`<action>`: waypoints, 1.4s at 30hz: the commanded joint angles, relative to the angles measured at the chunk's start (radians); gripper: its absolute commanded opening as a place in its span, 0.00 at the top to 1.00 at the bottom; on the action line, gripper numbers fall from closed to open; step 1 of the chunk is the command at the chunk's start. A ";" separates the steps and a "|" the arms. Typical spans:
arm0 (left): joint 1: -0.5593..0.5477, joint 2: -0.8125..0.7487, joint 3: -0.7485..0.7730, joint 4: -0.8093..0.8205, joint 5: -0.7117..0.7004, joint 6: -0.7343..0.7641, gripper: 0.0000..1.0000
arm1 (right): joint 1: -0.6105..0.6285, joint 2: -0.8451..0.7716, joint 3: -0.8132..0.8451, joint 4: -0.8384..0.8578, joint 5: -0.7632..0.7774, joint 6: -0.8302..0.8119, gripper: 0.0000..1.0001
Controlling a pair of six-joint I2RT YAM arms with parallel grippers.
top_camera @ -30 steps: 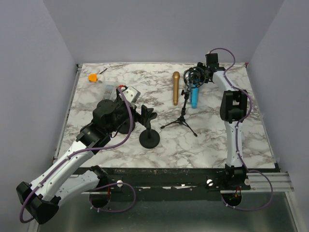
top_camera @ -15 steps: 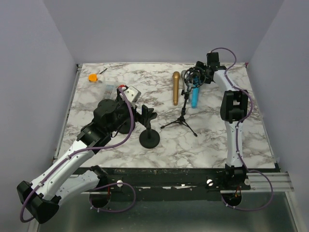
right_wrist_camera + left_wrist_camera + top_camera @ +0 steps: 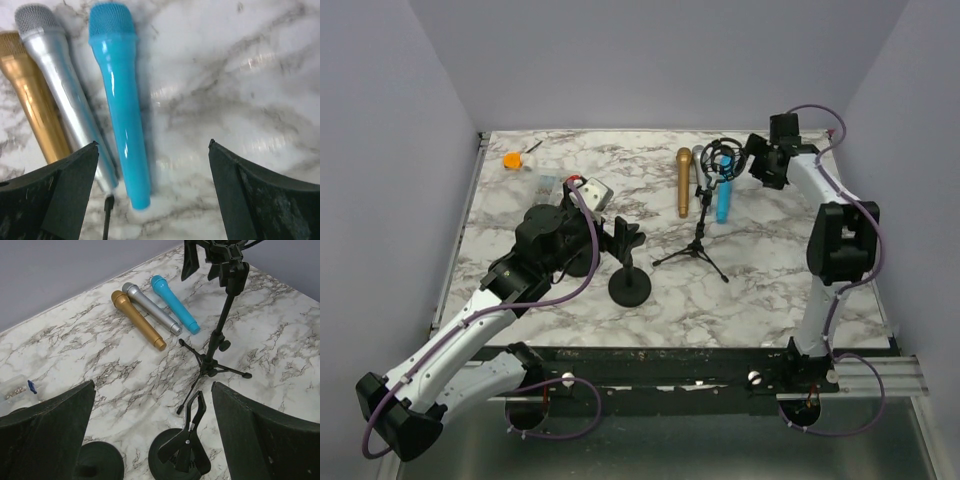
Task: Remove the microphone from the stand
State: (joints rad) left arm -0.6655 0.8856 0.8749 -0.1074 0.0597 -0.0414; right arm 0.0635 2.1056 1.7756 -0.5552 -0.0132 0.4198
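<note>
Three microphones lie side by side on the marble table at the back: gold (image 3: 685,182), silver (image 3: 700,165) and blue (image 3: 723,200). They also show in the left wrist view, gold (image 3: 138,320), silver (image 3: 152,308), blue (image 3: 175,304). The black tripod stand (image 3: 698,240) with its ring mount (image 3: 721,157) stands over them; I see no microphone in the mount. My right gripper (image 3: 762,166) is open and empty, just right of the mount, above the blue microphone (image 3: 122,105). My left gripper (image 3: 612,236) is open and empty over a round-base clip stand (image 3: 629,285).
A second round black base (image 3: 97,465) sits left of the clip stand (image 3: 187,445). An orange object (image 3: 512,160) and a clear plastic box (image 3: 548,182) lie at the back left. Grey walls close the table's back and sides.
My right gripper has pulled back to the right, away from the ring mount it was at. The left arm has barely moved.
</note>
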 commanded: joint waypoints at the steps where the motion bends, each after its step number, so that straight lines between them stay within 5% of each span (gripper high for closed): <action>1: -0.006 -0.003 0.007 -0.008 0.010 0.002 0.01 | -0.007 -0.224 -0.313 0.126 -0.005 0.078 0.09; 8: -0.006 -0.011 0.010 -0.007 0.032 -0.011 0.01 | 0.025 -0.689 -0.947 0.516 -0.153 0.183 0.10; 13: -0.007 -0.009 0.011 -0.007 0.036 -0.014 0.01 | 0.175 -0.938 -1.147 0.539 -0.048 0.199 0.10; 18: -0.006 0.000 0.012 -0.011 0.025 -0.009 0.02 | 0.236 -1.109 -1.271 0.650 -0.197 0.253 0.09; 21: -0.006 0.008 0.012 -0.011 0.029 -0.009 0.01 | 0.242 -1.136 -1.304 0.715 -0.292 0.336 0.12; 24: -0.006 0.016 0.014 -0.014 0.028 -0.009 0.01 | 0.241 -1.119 -1.322 0.819 -0.398 0.402 0.27; 27: -0.006 0.018 0.013 -0.015 0.024 -0.006 0.01 | 0.241 -1.073 -1.320 0.903 -0.489 0.437 0.27; 42: -0.006 0.017 0.013 -0.017 0.019 -0.004 0.01 | 0.242 -0.907 -1.305 1.044 -0.521 0.558 0.48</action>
State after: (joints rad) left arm -0.6682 0.9039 0.8749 -0.1097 0.0715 -0.0498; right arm 0.3004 1.1725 0.4683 0.3870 -0.4885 0.9203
